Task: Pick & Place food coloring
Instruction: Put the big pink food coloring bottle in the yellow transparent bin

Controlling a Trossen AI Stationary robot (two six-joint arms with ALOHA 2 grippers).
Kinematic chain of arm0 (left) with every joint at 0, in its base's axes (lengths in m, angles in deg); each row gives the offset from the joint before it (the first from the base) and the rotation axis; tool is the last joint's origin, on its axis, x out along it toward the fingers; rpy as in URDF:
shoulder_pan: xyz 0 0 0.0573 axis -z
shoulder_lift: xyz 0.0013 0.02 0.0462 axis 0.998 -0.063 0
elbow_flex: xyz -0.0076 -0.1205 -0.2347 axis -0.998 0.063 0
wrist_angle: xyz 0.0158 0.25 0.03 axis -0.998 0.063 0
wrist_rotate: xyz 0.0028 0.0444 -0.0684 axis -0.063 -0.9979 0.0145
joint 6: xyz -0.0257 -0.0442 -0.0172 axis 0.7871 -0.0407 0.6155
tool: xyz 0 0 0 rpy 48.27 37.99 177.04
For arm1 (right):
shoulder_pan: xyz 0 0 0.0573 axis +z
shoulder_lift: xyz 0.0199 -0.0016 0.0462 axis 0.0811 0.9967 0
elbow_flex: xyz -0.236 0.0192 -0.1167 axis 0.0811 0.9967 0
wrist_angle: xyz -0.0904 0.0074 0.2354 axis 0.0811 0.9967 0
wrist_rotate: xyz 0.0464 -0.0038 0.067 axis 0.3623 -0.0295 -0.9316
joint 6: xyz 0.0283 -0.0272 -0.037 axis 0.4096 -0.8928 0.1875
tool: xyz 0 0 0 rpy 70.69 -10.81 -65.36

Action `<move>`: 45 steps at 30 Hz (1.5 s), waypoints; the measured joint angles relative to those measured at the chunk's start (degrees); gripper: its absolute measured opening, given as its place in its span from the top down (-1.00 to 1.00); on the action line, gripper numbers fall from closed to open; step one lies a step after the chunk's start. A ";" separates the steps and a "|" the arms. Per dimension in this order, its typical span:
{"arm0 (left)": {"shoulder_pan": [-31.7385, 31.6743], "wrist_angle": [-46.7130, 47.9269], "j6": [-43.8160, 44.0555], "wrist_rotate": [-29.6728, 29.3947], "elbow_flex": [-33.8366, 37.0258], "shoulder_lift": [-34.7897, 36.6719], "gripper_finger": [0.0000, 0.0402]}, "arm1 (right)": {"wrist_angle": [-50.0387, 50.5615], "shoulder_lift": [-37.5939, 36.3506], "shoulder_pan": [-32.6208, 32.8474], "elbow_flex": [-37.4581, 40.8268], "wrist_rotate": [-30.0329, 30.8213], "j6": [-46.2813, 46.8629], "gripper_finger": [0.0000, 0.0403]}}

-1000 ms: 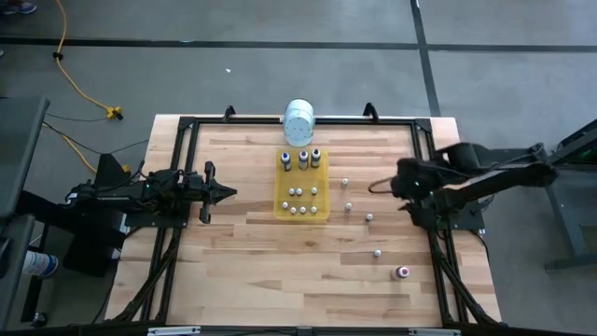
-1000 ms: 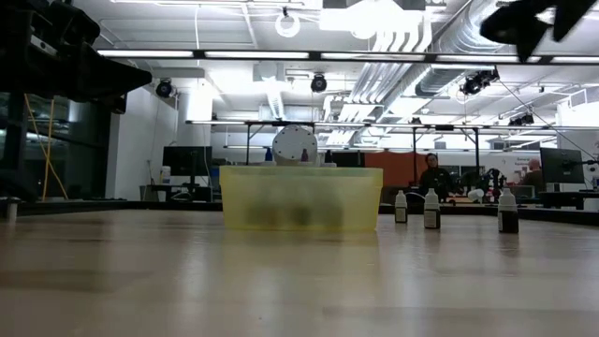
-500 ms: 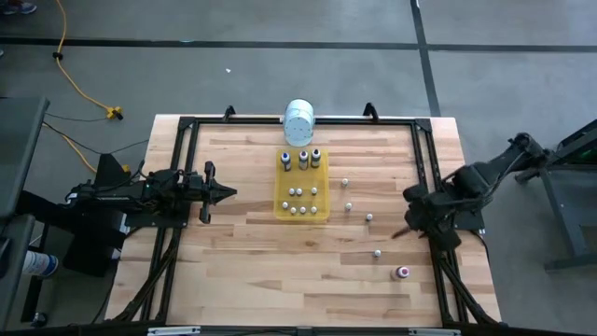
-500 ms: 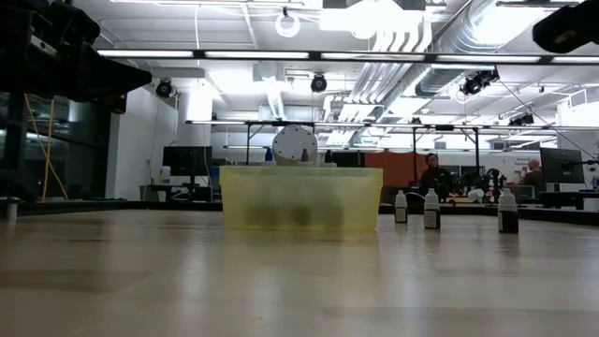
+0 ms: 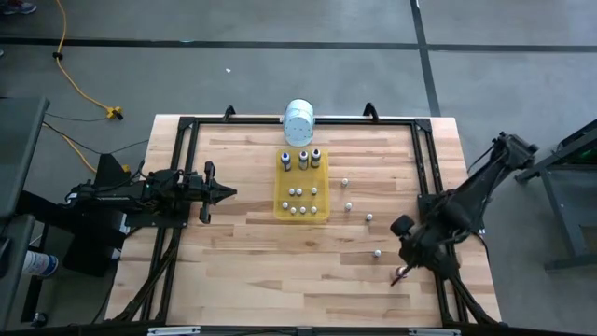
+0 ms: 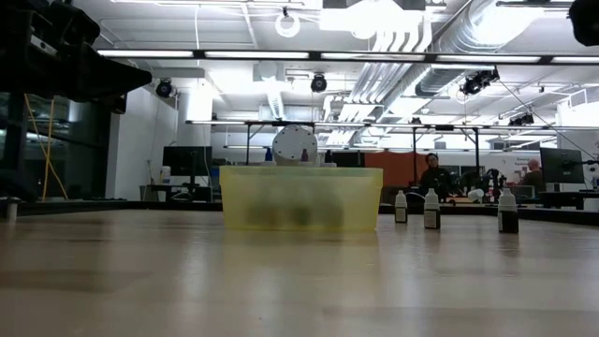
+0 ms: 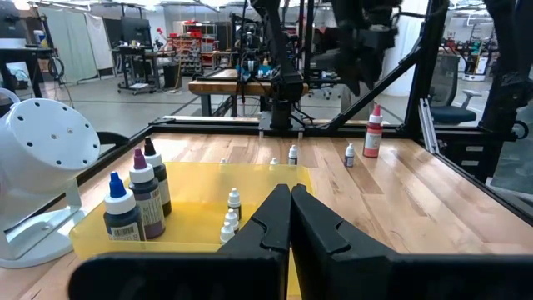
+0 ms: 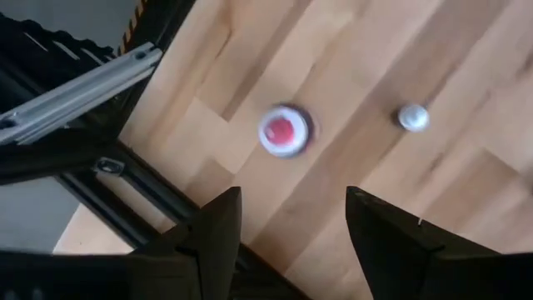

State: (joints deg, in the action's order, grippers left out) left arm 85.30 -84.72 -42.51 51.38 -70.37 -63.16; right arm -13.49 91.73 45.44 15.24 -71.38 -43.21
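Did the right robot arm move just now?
Yes. The right gripper swung along the table's right frame rail, from level with the yellow tray toward the near edge, over the red-capped bottle.

table [image 5: 252,252] | yellow tray [image 5: 281,202], white container [image 5: 299,121], maybe five loose bottles [image 5: 369,217]

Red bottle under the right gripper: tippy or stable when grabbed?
Probably tippy: the red bottle stands tall and narrow on the table. Likely light, being small. The open right gripper hovers above it, so an off-centre close may knock it over.
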 joint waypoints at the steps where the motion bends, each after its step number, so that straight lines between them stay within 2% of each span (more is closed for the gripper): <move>1: -0.02 0.00 0.00 0.00 0.00 0.00 1.00 | -0.82 0.94 0.49 -0.01 0.15 0.00 -0.02; 11: 0.01 0.00 0.00 0.00 0.00 -0.01 1.00 | 1.94 8.48 5.74 -6.11 8.01 4.49 -0.02; 18: 0.00 0.00 0.00 0.00 0.00 0.00 1.00 | 3.70 9.59 10.52 -6.88 6.27 12.49 -0.02; 21: 0.00 0.00 0.00 0.00 0.00 -0.02 1.00 | 4.07 9.54 12.90 -6.88 6.40 12.58 -0.02; 29: 0.00 0.00 0.00 0.00 0.00 -0.02 1.00 | 3.69 9.54 19.39 -6.88 13.99 11.14 -0.02; 35: 0.00 0.00 0.00 0.00 0.00 0.00 1.00 | -1.07 9.52 20.78 -4.36 16.56 9.95 -0.02; 45: -0.01 0.00 0.00 0.00 0.00 0.01 1.00 | -3.00 9.39 21.42 -0.69 21.18 7.67 -0.02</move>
State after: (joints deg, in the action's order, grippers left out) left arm 85.29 -84.72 -42.51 51.38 -70.37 -63.16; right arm -16.49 101.12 66.86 14.54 -50.20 -35.55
